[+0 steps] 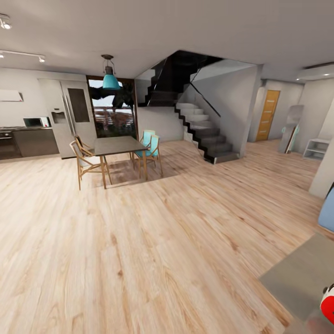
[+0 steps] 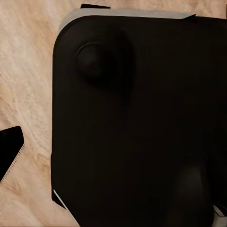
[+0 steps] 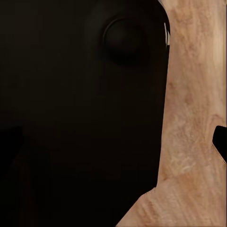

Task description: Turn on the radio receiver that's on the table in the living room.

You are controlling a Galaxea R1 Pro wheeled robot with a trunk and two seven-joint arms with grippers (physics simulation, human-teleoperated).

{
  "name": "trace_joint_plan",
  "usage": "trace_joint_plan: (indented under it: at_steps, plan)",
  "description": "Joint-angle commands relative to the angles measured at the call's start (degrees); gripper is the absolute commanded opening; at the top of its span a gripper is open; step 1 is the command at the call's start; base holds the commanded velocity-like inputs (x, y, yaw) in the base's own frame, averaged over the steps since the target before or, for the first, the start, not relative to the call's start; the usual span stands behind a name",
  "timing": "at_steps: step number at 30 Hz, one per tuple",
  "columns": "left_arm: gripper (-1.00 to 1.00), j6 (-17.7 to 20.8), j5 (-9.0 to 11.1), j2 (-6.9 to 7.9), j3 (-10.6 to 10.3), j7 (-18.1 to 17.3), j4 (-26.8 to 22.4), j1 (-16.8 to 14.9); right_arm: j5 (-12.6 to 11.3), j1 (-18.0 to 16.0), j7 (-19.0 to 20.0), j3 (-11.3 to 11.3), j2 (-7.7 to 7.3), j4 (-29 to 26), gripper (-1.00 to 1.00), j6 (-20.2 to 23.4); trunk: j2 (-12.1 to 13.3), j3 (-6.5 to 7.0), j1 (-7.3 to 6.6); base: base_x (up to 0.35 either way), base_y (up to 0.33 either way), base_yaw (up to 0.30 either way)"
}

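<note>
Jaws: opening and hold cannot be told; both wrist views face a smooth black rounded-corner panel (image 2: 142,123) over floor.
Radio receiver (image 1: 328,304), glossy red with white trim, sits cut off at the near right corner on the grey worktop (image 1: 297,273); relation to jaws indeterminable. Beyond: light wood plank floor (image 1: 139,241), dark-topped dining table (image 1: 116,146), grey stairs (image 1: 204,134). No legible writing.
</note>
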Motion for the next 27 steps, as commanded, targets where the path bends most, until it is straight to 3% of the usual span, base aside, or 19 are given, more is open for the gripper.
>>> trace_joint_plan:
  at_steps: [1,27]
  plan:
    - [1.00,0.00,0.00,0.00,0.00,0.00,0.00,0.00,-0.01,0.00,0.00,0.04,0.00,0.00,1.00,0.00,0.00,0.00,0.00,0.321,0.000,0.000]
    - [1.00,0.00,0.00,0.00,0.00,0.01,0.00,0.00,-0.35,0.00,-0.18,-0.27,0.00,0.00,1.00,0.00,0.00,0.00,0.00,0.323,0.000,0.000]
